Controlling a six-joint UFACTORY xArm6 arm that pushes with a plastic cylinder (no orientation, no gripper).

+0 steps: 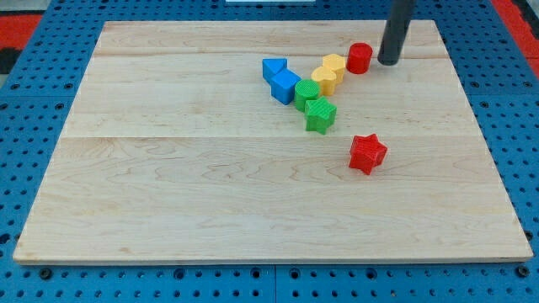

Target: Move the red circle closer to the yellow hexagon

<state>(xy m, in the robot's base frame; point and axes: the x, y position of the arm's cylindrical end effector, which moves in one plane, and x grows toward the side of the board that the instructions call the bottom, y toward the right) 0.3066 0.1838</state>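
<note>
- Tabletop [168,185]: pale wood board on a blue pegboard.
- Rod: no pincer fitted, nothing held; my tip [388,61] sits just to the view's right of the red circle [360,58], a small gap between.
- Red circle: top right area, just right of the yellow hexagon [334,66].
- Cluster: two yellow blocks [324,80], green circle [306,93], green star [320,114], blue cube [285,86], blue triangle [273,68].
- Red star [367,153]: apart, below.

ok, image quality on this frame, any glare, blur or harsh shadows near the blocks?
Camera view: even, soft light, no glare on the wooden board; only faint shadows under the red circle, yellow hexagon and red star. Blocks look sharp; my tip, right of the red circle, is slightly soft-edged.
</note>
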